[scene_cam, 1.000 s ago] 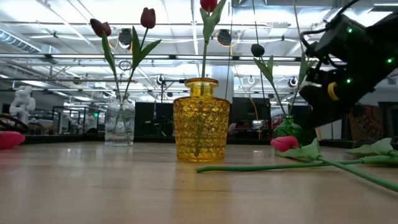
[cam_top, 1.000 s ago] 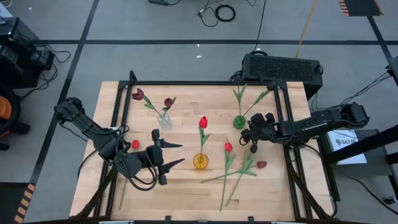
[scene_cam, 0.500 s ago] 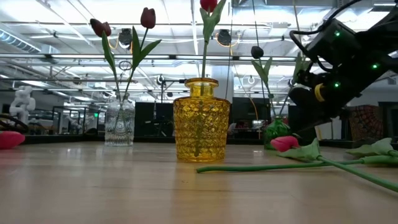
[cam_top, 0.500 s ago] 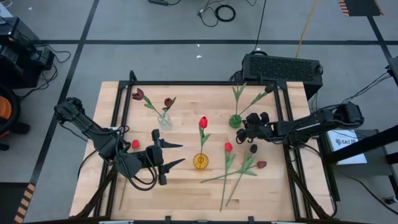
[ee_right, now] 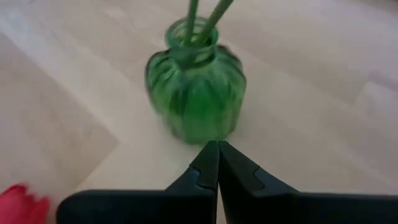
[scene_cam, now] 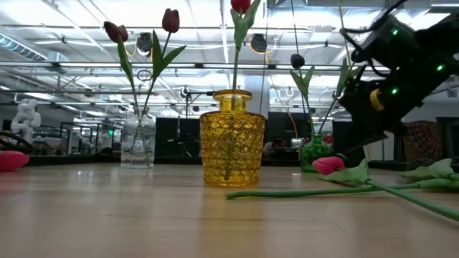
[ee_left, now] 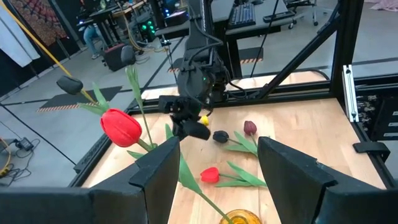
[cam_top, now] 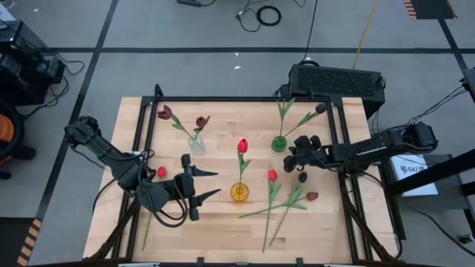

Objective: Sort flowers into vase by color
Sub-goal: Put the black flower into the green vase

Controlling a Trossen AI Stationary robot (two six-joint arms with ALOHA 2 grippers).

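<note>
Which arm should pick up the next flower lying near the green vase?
Probably the right. Its gripper hovers beside the green vase, fingers shut and empty, with the loose flowers just below it. The left gripper, fingers open, waits across the table past the yellow vase.

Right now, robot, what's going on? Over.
Right gripper shut, empty, at green vase. Left gripper open, waiting. Four flowers lie on table.

table (cam_top: 326, 222): pale matt wood | green vase (ee_right: 196, 102): glossy ribbed glass | yellow vase (scene_cam: 232, 149): faceted glass
</note>
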